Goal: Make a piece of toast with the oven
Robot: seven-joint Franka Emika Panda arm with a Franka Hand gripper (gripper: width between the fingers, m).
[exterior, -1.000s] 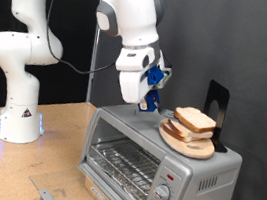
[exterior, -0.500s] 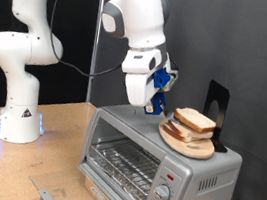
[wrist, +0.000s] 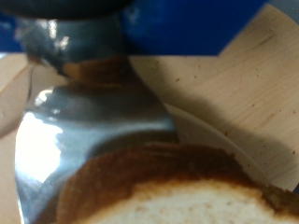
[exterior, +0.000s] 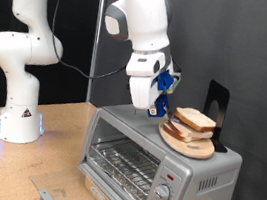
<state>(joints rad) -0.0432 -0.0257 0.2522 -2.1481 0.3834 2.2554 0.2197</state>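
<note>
Fingers first: I could not tell how far apart they stood. In the exterior view the blue-tipped gripper (exterior: 157,102) hung just above the oven roof, close beside the bread at the exterior view's left, angled down toward it. In the wrist view one shiny metal blade (wrist: 89,131) filled much of the frame, blurred, with browned crust right below it. I saw the bladed tool held between the fingers, so I logged a grasp.

Largest down:

Arm (exterior: 21,73), white, based at the exterior view's left on the wood table (exterior: 55,154), reached over the top of the oven.

Oven (exterior: 154,164), silver, door open, wire rack visible through the doorway, knobs at the exterior view's right of the door. Rack looked bare from here.

Board (exterior: 186,142), round and wooden, on the oven roof, carrying the bread.

Toast (exterior: 194,118), top slice of the small stack on the board, lay flat, broad face up. It was roughly square, so no real long axis; one corner pointed toward the gripper, as best I could judge.

Handling, my judgement: light, soft in the crumb, firmer at the crust, easily dented or torn by a hard pinch. Not slippery. I would have taken it by an edge across the crust, thin way between the fingers.
</note>
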